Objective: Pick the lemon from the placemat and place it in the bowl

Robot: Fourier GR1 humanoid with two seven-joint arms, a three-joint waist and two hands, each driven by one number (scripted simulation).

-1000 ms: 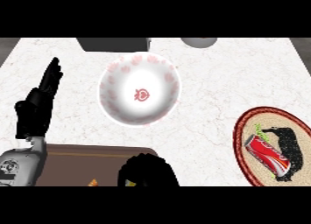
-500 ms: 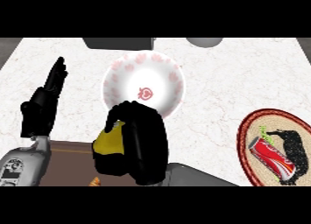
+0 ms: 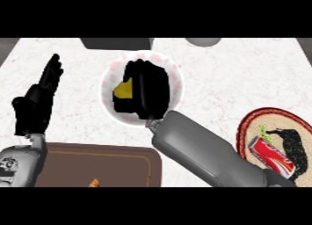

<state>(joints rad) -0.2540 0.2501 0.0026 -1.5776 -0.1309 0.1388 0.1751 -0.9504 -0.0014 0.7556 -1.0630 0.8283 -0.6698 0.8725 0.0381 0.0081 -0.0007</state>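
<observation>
My right hand (image 3: 147, 89) hangs over the white bowl (image 3: 173, 72) with its red-speckled rim, fingers curled round the yellow lemon (image 3: 124, 90). Only the lemon's left side shows past the fingers. The grey right forearm (image 3: 200, 151) crosses from the lower right up to the bowl. The brown placemat (image 3: 99, 169) lies at the lower left, with a small orange thing at its near edge. My left hand (image 3: 38, 103) rests open at the left, fingers up.
A round patterned mat (image 3: 249, 127) at the lower right carries a red soda can (image 3: 273, 156) and a dark printed figure. A dark box (image 3: 116, 42) and a grey round object (image 3: 204, 41) sit along the far edge of the marble counter.
My right hand has risen from the placemat with the lemon and travelled forward until it is over the bowl. The left hand has stayed put.
</observation>
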